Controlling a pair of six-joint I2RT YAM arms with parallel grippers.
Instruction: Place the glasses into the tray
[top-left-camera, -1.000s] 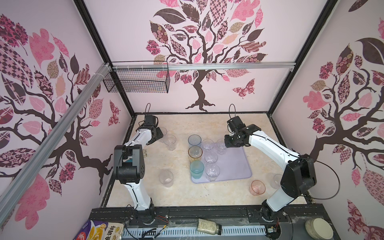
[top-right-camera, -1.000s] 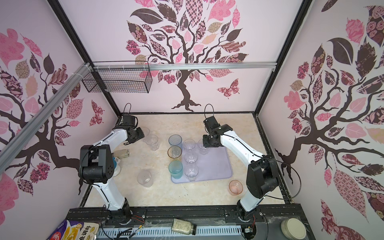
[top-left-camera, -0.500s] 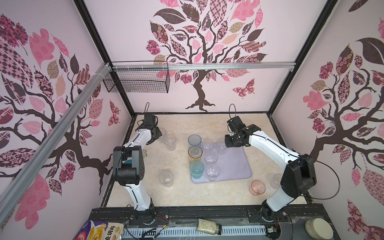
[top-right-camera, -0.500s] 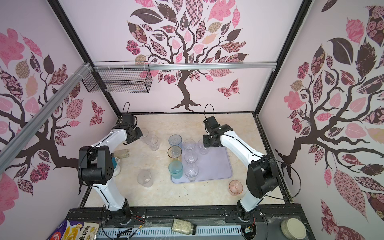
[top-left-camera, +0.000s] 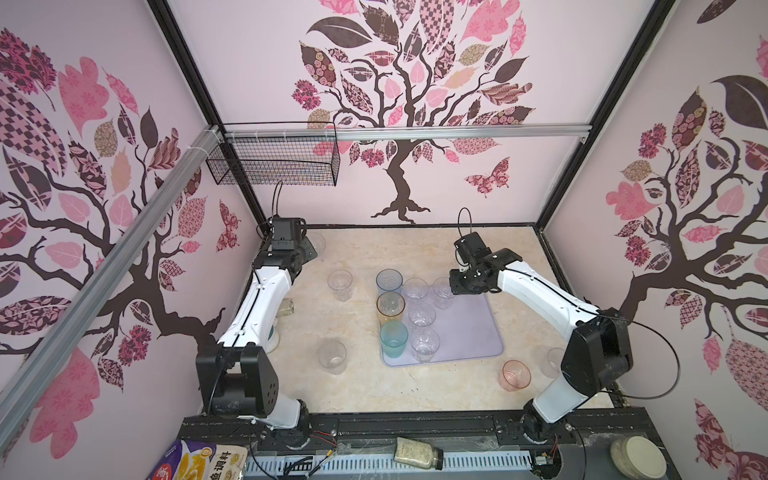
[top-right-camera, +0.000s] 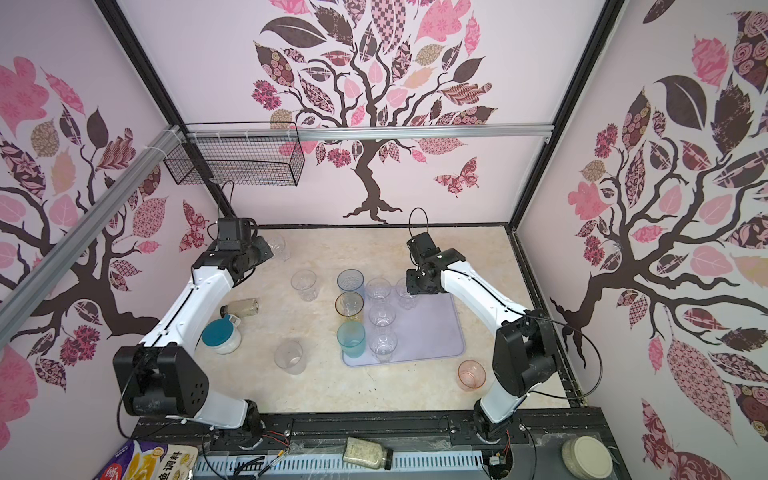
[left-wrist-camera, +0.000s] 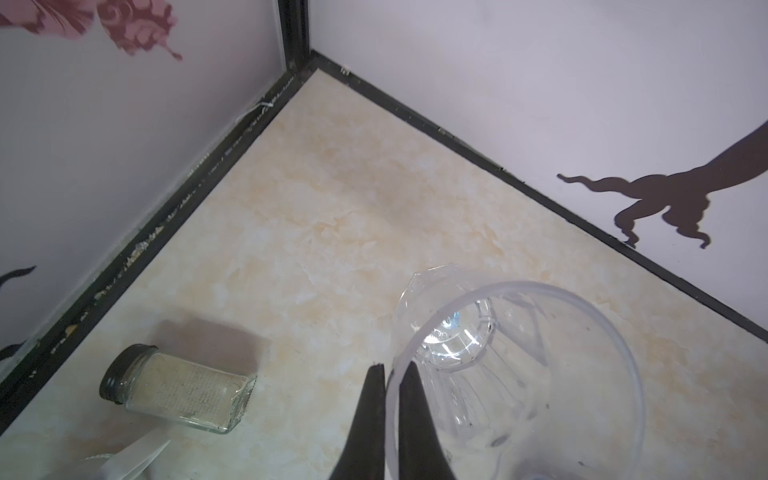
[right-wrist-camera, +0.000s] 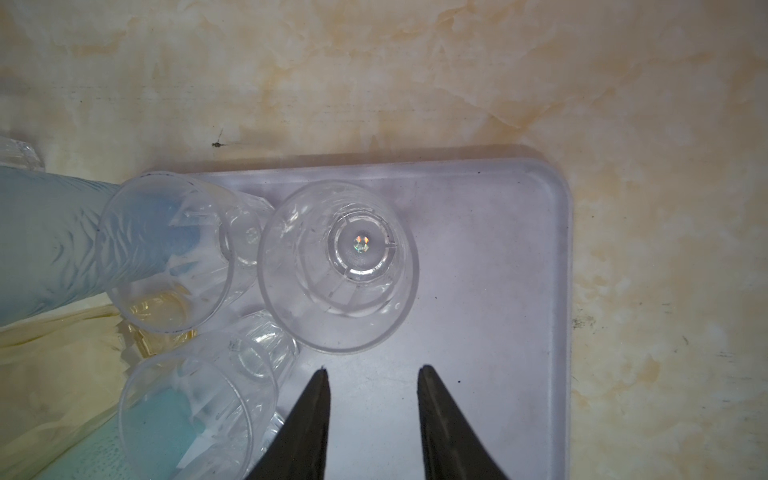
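Both top views: I see a beige marbled counter (top-left-camera: 365, 390), pink tree-decal walls (top-left-camera: 249, 62), and a wire basket (top-right-camera: 232, 162) hung over the far left corner. Tray (top-left-camera: 469, 328) right of centre; glasses (top-left-camera: 422, 316) crowd its left side, others loose on the counter.
Left wrist: left gripper (left-wrist-camera: 392, 365) pinched tight on the rim of a clear glass (left-wrist-camera: 515, 374), near the far left corner.
Right wrist: right gripper (right-wrist-camera: 372, 368) partly open, empty, above bare tray.
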